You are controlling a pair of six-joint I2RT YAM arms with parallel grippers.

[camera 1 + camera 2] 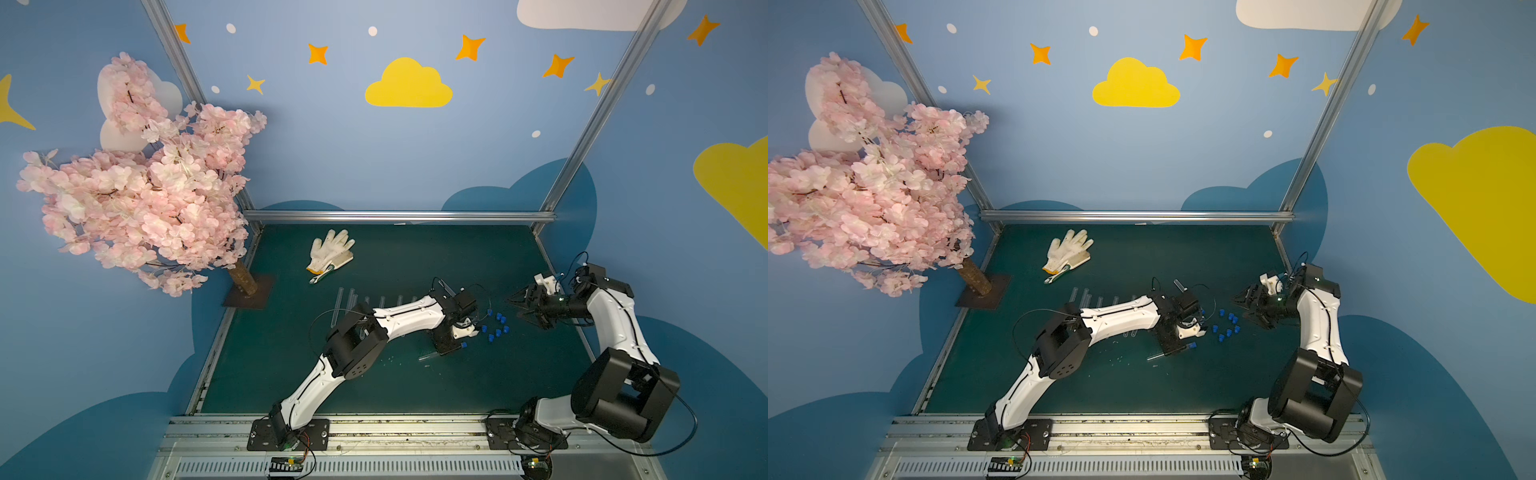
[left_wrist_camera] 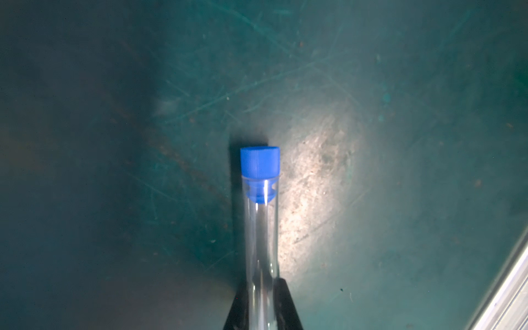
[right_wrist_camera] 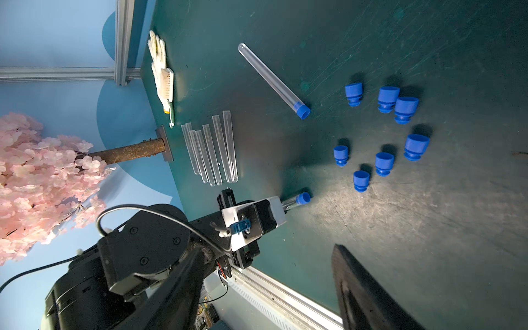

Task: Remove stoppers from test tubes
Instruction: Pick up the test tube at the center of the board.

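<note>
Left gripper (image 2: 261, 310) pinches a stoppered test tube (image 2: 261, 243), seemingly just off the mat (image 2: 400, 85), stopper (image 2: 259, 161) pointing toward spread, empty right gripper (image 1: 524, 312); an off-axis pull could twist the slick tube loose from that pinch.

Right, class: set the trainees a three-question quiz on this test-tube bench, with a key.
1. How many loose stoppers lie on the mat?
2. True or false: the right hand is clamped on a stopper.
3. What does the left hand grip? A) the white glove B) a stoppered test tube C) a bare stopper
Key: 1) seven; 2) false, it is open and empty; 3) B.
</note>
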